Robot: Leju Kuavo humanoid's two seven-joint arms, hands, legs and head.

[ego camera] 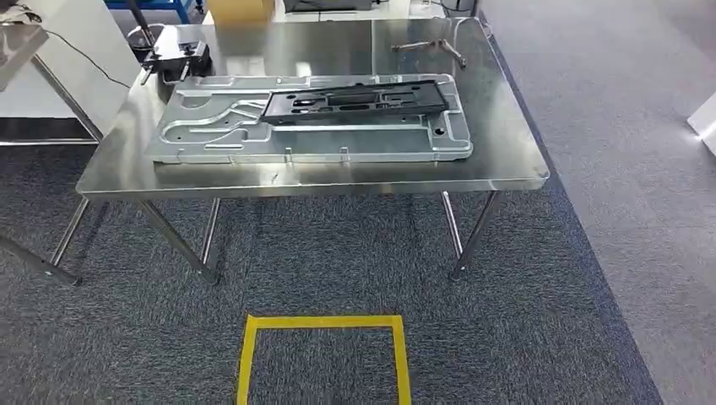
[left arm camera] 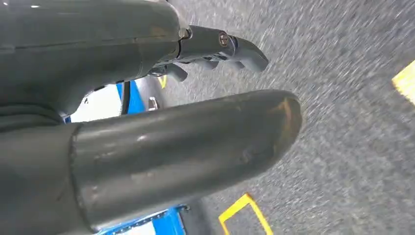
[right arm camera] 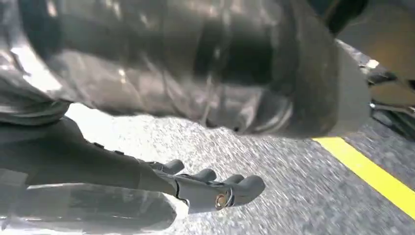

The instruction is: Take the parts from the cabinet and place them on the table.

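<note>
Both hands hang over grey carpet: the left hand [left arm camera: 186, 112] holds nothing, its thick thumb and darker fingers [left arm camera: 230, 49] stretched out and apart, and the right hand [right arm camera: 195, 188] likewise holds nothing, its fingers [right arm camera: 242, 187] extended side by side above the floor. A yellow tape square [ego camera: 325, 354] marks the carpet in the foreground of the head view. Beyond it stands a steel table [ego camera: 507, 160] on slanted legs. A large silver metal panel [ego camera: 219, 126] lies flat across the table, and a black part [ego camera: 355, 97] rests on top of it, toward its far edge. At the table's far left corner sits a dark device [ego camera: 177, 55]; at the far right lies a small metal tool [ego camera: 431, 46].
</note>
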